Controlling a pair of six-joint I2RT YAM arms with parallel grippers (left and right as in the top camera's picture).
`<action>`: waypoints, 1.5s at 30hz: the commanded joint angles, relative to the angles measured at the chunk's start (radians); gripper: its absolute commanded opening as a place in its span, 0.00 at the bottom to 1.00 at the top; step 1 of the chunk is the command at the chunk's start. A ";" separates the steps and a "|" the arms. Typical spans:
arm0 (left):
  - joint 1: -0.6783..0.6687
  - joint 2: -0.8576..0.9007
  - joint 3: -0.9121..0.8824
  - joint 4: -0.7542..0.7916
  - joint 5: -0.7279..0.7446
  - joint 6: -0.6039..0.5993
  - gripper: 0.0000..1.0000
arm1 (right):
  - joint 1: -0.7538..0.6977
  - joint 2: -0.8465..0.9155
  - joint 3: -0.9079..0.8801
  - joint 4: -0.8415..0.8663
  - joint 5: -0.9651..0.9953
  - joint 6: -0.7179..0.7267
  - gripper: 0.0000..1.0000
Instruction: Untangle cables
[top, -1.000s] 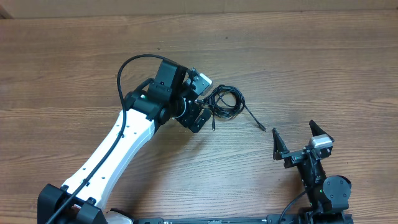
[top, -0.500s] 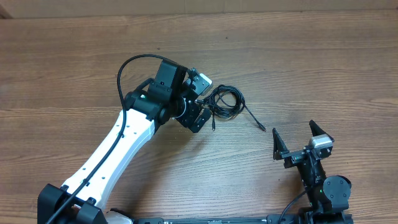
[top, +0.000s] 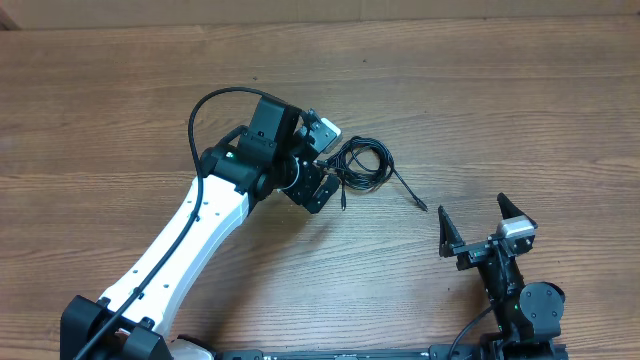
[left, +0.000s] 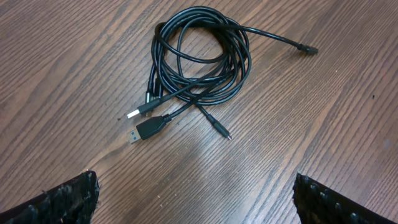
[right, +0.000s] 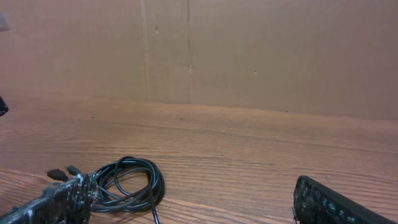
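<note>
The cables (top: 362, 165) lie as a tangled coil of thin black cords mid-table, with one free end and plug (top: 421, 206) trailing toward the lower right. In the left wrist view the coil (left: 199, 59) shows two black USB plugs with metal tips. My left gripper (top: 322, 172) hovers just left of the coil, open, nothing between its fingers (left: 68, 199). My right gripper (top: 470, 222) stands open near the front right, apart from the cables (right: 127, 183), which it sees at lower left.
The wooden table (top: 500, 100) stretches around the coil. A brown cardboard wall (right: 249, 50) rises behind the table's far edge. The left arm's white link (top: 190, 240) crosses the front left.
</note>
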 joint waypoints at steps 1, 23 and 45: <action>-0.003 0.004 0.021 -0.001 0.002 -0.019 1.00 | 0.005 -0.010 -0.010 0.003 0.005 0.004 1.00; -0.003 0.004 0.021 0.003 0.002 -0.019 0.99 | 0.005 -0.010 -0.010 0.003 0.005 0.004 1.00; -0.016 0.008 0.048 0.011 0.017 0.038 0.99 | 0.005 -0.010 -0.010 0.003 0.005 0.004 1.00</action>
